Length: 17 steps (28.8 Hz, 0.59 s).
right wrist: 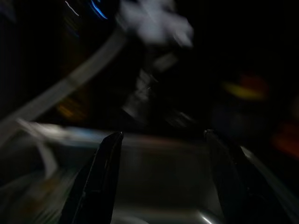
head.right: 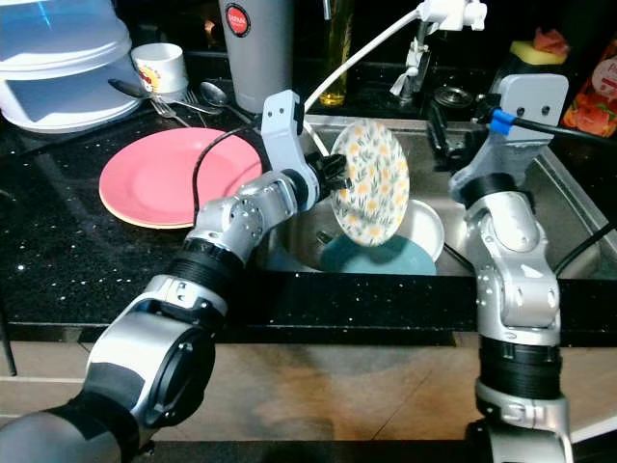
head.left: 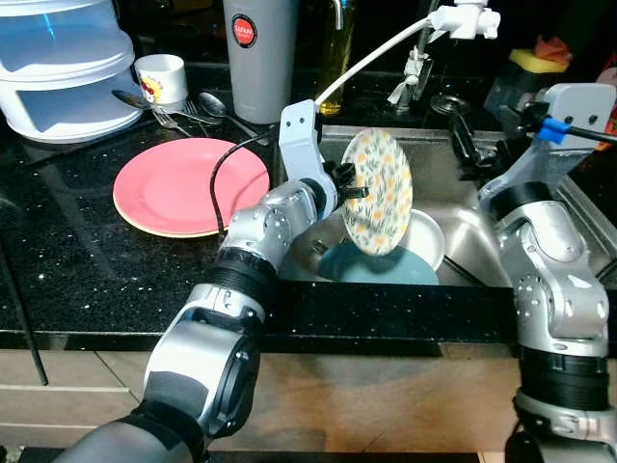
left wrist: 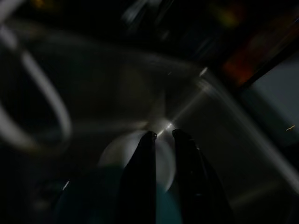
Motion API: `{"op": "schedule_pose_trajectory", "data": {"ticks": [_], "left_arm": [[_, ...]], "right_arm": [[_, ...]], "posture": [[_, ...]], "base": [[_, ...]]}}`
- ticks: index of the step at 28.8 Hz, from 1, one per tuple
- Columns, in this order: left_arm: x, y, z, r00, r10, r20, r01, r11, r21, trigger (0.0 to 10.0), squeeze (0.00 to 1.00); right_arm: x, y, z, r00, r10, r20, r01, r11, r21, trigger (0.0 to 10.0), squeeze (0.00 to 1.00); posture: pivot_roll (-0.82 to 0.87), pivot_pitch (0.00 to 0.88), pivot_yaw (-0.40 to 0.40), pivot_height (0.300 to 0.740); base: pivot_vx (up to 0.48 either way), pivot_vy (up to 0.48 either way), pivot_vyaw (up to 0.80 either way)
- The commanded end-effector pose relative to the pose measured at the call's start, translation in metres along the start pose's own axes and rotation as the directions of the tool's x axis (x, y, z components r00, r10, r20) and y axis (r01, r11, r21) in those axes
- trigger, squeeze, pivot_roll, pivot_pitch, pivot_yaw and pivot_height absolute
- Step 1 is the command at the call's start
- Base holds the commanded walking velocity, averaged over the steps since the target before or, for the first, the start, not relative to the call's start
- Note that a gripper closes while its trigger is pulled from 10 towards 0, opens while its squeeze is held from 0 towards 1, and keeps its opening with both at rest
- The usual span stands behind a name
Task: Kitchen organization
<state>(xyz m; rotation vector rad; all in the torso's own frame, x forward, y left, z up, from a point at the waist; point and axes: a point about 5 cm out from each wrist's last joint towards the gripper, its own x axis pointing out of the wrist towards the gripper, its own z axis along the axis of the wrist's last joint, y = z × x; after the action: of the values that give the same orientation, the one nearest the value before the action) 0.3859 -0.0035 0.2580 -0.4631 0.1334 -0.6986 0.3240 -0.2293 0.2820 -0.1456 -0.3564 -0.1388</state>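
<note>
Over the steel sink (head.left: 472,231), the left pincer (head.left: 353,183) pinches the rim of a round floral plate (head.left: 377,191), held on edge above a teal plate (head.left: 381,267) and white bowl (head.left: 425,236). The right pincer (right wrist: 161,177) hangs wide open, empty, near the faucet. A pink plate (head.left: 190,185) waits on the black table (head.left: 67,260).

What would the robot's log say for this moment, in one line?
left gripper: shut on floral plate, above sink | right gripper: open, moving
</note>
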Motion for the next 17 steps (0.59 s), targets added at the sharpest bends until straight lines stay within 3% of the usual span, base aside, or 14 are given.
{"op": "schedule_pose_trajectory", "data": {"ticks": [1, 3, 4, 7, 8, 10, 11, 12, 13, 15, 16, 17], "left_arm": [[0.0, -0.016, 0.011, 0.991, -0.112, 0.071, 0.112, 0.994, -0.004, 10.0, 1.0], [-0.005, -0.019, 0.02, 0.976, -0.18, 0.124, 0.182, 0.983, -0.008, 10.0, 1.0], [-0.012, -0.014, 0.029, 0.969, -0.182, 0.167, 0.182, 0.983, 0.014, 10.0, 0.0], [-0.026, -0.005, 0.04, 0.969, -0.145, 0.198, 0.123, 0.985, 0.12, 10.0, 0.0], [-0.036, 0.0, 0.044, 0.972, -0.122, 0.2, 0.072, 0.967, 0.243, 10.0, 0.0], [-0.047, 0.002, 0.045, 0.974, -0.103, 0.201, 0.02, 0.926, 0.378, 10.0, 0.0], [-0.058, 0.006, 0.045, 0.98, -0.096, 0.173, -0.005, 0.861, 0.508, 10.0, 0.0], [-0.058, 0.006, 0.045, 0.98, -0.096, 0.173, -0.005, 0.861, 0.508, 10.0, 0.0], [-0.068, 0.009, 0.045, 0.983, -0.1, 0.154, -0.018, 0.782, 0.623, 10.0, 0.0], [-0.099, 0.016, 0.045, 0.989, -0.147, 0.021, 0.074, 0.607, 0.792, 10.0, 0.0], [-0.118, 0.021, 0.049, 0.986, -0.152, -0.064, 0.136, 0.528, 0.838, 10.0, 0.0], [-0.129, 0.023, 0.051, 0.981, -0.147, -0.123, 0.18, 0.482, 0.858, 10.0, 0.0]], "right_arm": [[-0.003, -0.011, -0.015, 0.994, -0.061, -0.087, 0.056, 0.997, -0.055, 10.0, 0.0], [-0.005, -0.016, -0.02, 0.991, -0.076, -0.112, 0.064, 0.993, -0.103, 10.0, 0.0], [-0.008, -0.014, -0.024, 0.991, -0.051, -0.124, 0.032, 0.988, -0.149, 10.0, 0.0], [-0.014, 0.001, -0.025, 0.988, 0.066, -0.138, -0.088, 0.984, -0.157, 10.0, 0.0], [-0.018, 0.01, -0.022, 0.985, 0.125, -0.117, -0.143, 0.978, -0.154, 10.0, 0.0], [-0.022, 0.018, -0.018, 0.979, 0.181, -0.091, -0.193, 0.968, -0.159, 10.0, 0.0], [-0.027, 0.026, -0.017, 0.971, 0.227, -0.076, -0.236, 0.962, -0.138, 10.0, 0.0], [-0.027, 0.026, -0.017, 0.971, 0.227, -0.076, -0.236, 0.962, -0.138, 10.0, 0.0], [-0.03, 0.032, -0.016, 0.964, 0.256, -0.066, -0.262, 0.959, -0.104, 10.0, 0.0], [-0.038, 0.045, -0.018, 0.951, 0.302, -0.061, -0.304, 0.952, -0.025, 10.0, 0.0], [-0.039, 0.049, -0.02, 0.95, 0.304, -0.064, -0.305, 0.952, -0.01, 10.0, 0.0], [-0.04, 0.051, -0.021, 0.95, 0.305, -0.065, -0.306, 0.952, -0.005, 10.0, 0.0]], "posture": [[-0.02, 0.065, 0.005, 0.74], [-0.01, 0.066, 0.005, 0.74], [-0.01, 0.066, 0.005, 0.74], [-0.01, 0.064, 0.007, 0.74], [-0.01, 0.063, 0.009, 0.74], [0.0, 0.061, 0.01, 0.74], [0.0, 0.061, 0.01, 0.74], [0.0, 0.061, 0.01, 0.74], [0.02, 0.062, 0.009, 0.74], [0.04, 0.061, 0.01, 0.74], [0.05, 0.058, 0.013, 0.74], [0.05, 0.058, 0.013, 0.74]], "base": [[0.0, 0.0, 0.0], [0.0, 0.0, 0.0], [0.0, 0.0, 0.0], [0.0, 0.0, 0.0], [0.0, 0.0, 0.0], [0.0, 0.0, 0.0], [0.0, 0.0, 0.0], [0.0, 0.0, 0.0], [0.0, 0.0, 0.0], [0.0, 0.0, 0.0], [0.0, 0.0, 0.0], [0.0, 0.0, 0.0]]}}
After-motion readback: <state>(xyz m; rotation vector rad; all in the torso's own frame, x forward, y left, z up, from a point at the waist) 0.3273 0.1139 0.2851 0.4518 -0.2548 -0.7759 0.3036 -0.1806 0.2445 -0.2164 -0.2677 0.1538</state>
